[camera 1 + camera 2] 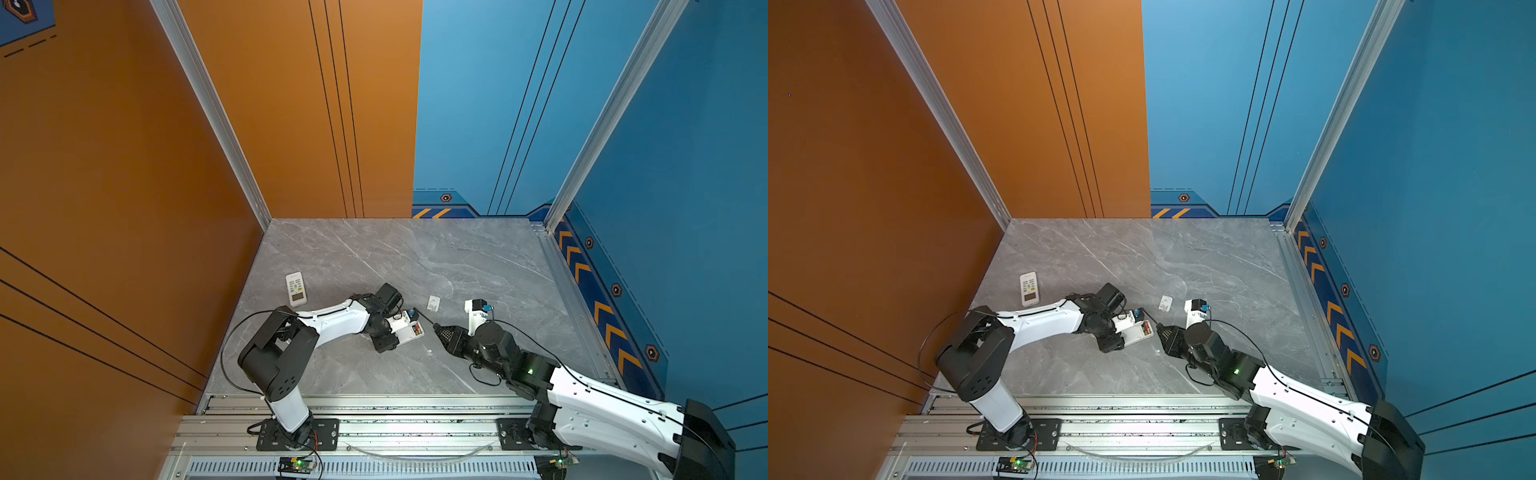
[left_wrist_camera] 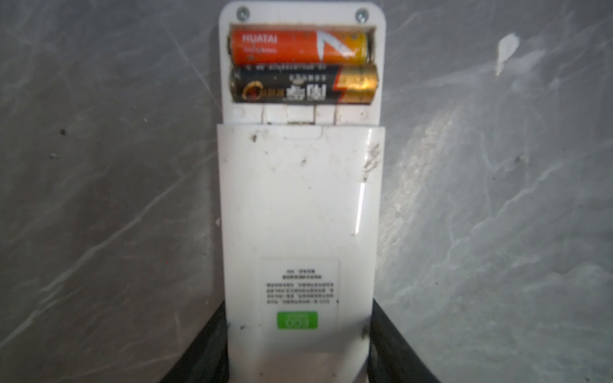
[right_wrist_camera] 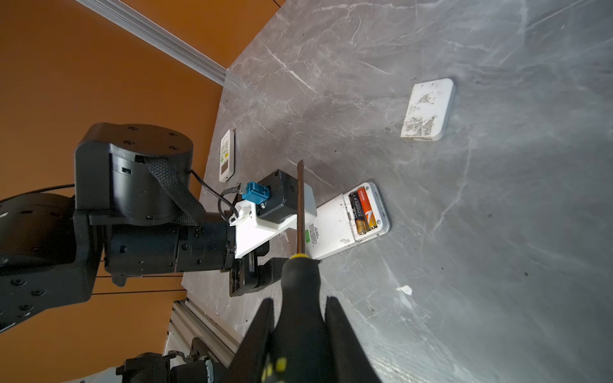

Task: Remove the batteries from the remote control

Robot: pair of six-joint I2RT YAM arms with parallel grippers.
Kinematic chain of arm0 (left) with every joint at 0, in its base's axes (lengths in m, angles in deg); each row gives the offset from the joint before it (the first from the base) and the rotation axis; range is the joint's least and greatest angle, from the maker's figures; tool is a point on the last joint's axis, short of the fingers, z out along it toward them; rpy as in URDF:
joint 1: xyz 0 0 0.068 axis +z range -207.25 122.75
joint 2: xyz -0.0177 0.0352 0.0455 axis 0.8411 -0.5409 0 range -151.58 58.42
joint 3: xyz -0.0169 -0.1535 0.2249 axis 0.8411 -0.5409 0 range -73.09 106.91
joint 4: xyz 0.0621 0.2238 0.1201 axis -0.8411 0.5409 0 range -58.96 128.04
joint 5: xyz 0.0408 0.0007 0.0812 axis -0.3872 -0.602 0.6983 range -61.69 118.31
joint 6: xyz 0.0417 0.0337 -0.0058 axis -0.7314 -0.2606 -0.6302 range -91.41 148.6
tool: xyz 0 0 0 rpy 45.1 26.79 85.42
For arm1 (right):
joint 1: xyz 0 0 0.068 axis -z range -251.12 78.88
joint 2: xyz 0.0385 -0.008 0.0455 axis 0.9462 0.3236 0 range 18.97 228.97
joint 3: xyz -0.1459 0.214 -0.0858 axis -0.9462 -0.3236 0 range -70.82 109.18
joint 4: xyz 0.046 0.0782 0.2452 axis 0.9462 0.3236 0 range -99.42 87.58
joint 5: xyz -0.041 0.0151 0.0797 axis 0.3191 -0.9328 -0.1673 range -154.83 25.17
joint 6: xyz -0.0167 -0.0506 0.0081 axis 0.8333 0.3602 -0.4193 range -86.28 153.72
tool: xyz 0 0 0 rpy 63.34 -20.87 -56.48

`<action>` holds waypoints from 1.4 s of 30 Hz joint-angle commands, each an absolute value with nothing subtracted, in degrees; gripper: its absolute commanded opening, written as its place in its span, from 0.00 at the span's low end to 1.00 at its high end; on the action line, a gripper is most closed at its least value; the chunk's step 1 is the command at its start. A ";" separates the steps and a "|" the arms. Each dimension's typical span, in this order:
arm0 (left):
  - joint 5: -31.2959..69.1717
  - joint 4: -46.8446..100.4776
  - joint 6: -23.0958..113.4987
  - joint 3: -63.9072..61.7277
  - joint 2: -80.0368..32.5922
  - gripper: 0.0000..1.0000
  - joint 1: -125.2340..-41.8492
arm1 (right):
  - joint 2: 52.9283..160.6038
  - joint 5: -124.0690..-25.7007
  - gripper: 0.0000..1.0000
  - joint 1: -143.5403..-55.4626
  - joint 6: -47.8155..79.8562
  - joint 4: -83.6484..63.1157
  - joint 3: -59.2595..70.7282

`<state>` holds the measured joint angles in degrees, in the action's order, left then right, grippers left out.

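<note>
The white remote control [image 2: 298, 199] lies back side up on the grey table, and my left gripper [image 2: 300, 348] is shut on its sides. Its battery bay stands uncovered. Two batteries lie side by side in the bay: an orange one [image 2: 292, 46] and a black one with a gold end [image 2: 298, 84]. My right gripper [image 3: 300, 300] is shut on a black-and-yellow screwdriver [image 3: 300, 275]. The screwdriver's shaft [image 1: 424, 316] points past the left wrist camera, clear of the batteries [image 3: 362, 212]. In both top views the grippers meet near mid-table, left [image 1: 395, 332] and right [image 1: 1163, 332].
A second white remote [image 1: 296, 288] lies face up near the orange left wall. A small white cover [image 1: 433, 303] rests behind the grippers. A white scrap [image 1: 429, 351] lies in front of them. Aluminium rails run along the front and right edges.
</note>
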<state>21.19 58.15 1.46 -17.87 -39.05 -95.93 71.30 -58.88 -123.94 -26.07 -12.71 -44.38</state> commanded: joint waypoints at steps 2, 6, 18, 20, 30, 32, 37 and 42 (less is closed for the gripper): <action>18.01 63.40 0.57 -19.64 -42.17 0.09 -96.23 | 70.76 -57.52 0.00 -123.01 -25.34 -8.88 -42.12; 18.48 62.39 0.65 -20.27 -41.19 0.10 -96.14 | 73.04 -59.47 0.00 -122.17 -26.78 -0.52 -39.00; 18.89 61.54 0.76 -21.41 -40.04 0.11 -96.36 | 77.85 -69.02 0.00 -121.60 -25.30 13.51 -30.58; 18.87 61.47 0.75 -21.41 -40.10 0.11 -96.43 | 77.52 -69.34 0.00 -121.98 -25.68 14.73 -30.09; 19.30 61.27 0.90 -21.59 -40.02 0.11 -96.61 | 77.30 -70.08 0.00 -122.05 -26.39 19.11 -29.87; 19.31 61.27 0.78 -21.65 -39.98 0.11 -96.56 | 78.51 -69.94 0.00 -122.10 -26.31 17.73 -29.83; 19.25 61.32 0.73 -21.70 -39.85 0.11 -96.79 | 80.12 -69.49 0.00 -121.92 -26.75 14.04 -29.38; 19.30 61.27 0.73 -21.83 -39.86 0.11 -96.84 | 80.28 -69.74 0.00 -121.57 -26.48 13.45 -29.33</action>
<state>21.17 56.90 1.48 -19.03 -38.20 -95.93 80.39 -69.39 -122.03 -26.33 15.45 -31.12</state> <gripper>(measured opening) 0.562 0.265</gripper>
